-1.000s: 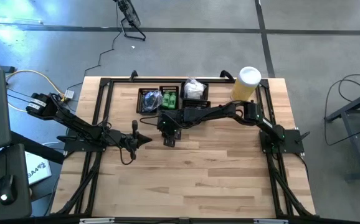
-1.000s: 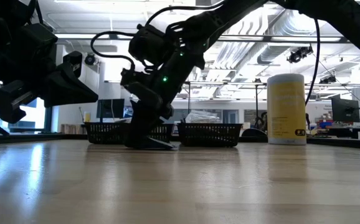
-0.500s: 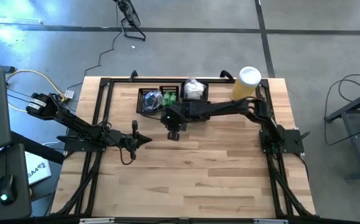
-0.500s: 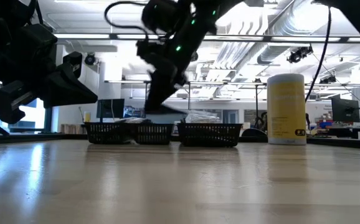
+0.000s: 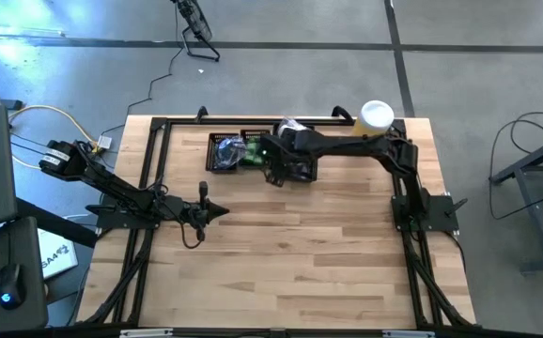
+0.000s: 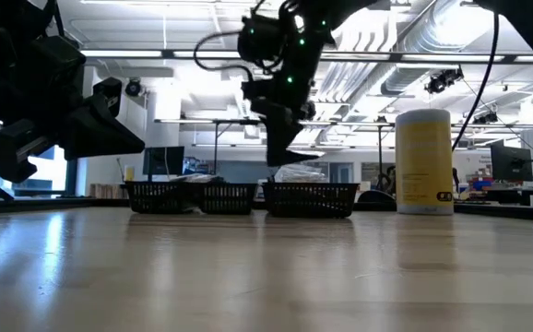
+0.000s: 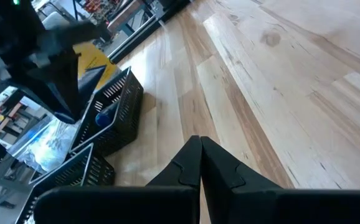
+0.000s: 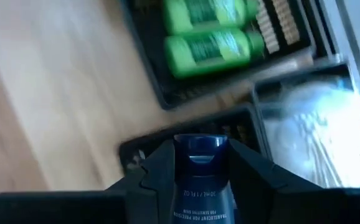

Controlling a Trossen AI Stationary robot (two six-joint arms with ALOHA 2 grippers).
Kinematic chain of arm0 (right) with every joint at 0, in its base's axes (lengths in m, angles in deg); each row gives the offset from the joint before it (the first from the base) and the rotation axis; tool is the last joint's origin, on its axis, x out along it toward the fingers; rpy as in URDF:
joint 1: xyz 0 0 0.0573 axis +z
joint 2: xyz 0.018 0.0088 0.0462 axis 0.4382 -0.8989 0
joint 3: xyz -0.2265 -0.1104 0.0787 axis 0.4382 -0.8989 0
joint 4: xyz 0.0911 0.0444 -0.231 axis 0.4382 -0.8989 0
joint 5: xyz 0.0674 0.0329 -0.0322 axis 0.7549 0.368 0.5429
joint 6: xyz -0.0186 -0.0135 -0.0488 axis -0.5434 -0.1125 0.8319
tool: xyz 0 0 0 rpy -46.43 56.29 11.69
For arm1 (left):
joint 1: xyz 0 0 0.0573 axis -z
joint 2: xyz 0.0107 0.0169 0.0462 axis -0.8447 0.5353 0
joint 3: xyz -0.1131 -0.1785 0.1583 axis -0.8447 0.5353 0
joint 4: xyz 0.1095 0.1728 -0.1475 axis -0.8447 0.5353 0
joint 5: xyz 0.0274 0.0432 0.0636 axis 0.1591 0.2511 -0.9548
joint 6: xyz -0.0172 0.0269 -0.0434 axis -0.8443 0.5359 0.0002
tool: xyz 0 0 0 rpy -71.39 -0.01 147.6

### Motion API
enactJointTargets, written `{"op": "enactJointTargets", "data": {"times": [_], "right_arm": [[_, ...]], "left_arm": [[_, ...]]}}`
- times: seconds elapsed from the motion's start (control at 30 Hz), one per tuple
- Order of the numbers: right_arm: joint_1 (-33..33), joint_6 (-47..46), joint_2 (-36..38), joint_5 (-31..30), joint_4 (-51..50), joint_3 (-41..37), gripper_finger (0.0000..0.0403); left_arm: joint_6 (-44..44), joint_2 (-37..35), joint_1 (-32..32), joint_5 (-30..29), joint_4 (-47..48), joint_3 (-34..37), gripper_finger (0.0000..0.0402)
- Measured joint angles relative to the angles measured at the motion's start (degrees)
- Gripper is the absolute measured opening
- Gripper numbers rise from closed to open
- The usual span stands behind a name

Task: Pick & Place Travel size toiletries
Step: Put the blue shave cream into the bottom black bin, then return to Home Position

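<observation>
Toiletry bottle (image 8: 200,180), dark blue with a blue cap and white print, clamped between the two fingers of the right gripper (image 8: 198,163), which hangs above the row of black mesh trays (image 5: 253,150) at the far edge of the table (image 5: 290,253). Two green tubes (image 8: 211,34) lie side by side in one tray; a neighbouring tray holds clear crinkly sachets (image 8: 320,134). Risk, as a judgement: the bottle sits over a tray wall, so release here could tip it onto the rim or out onto the wood; a descent off line could also knock the light trays. Left gripper (image 7: 200,163) waits low over the left side of the table, fingertips pressed together. Hidden or unclear: the bottle's lower body, the target tray's contents, and, in the high view, everything beneath the right arm.
</observation>
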Motion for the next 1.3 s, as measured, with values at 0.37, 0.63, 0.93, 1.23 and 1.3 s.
{"op": "enactJointTargets", "data": {"times": [0.37,0.63,0.93,1.23,1.3], "right_arm": [[-1.41,-4.22,0.22,0.04,-2.10,-0.02,0.0207],[1.20,-4.52,1.39,-0.12,-2.62,-0.02,0.0143],[7.03,-9.16,2.18,2.95,1.90,-2.17,0.0007],[12.27,-11.68,3.85,7.93,23.88,-15.69,0.0003],[13.12,-12.25,4.42,8.79,30.29,-18.89,0.0003]], "left_arm": [[0.00,0.00,0.00,0.20,0.00,0.00,0.0000],[-0.02,0.00,0.00,0.20,0.00,0.00,0.0000],[-0.93,0.00,0.00,0.20,0.10,0.00,0.0000],[-4.18,0.00,0.00,0.20,1.31,0.00,0.0000],[-4.52,0.00,0.00,0.20,1.68,0.00,0.0000]]}}
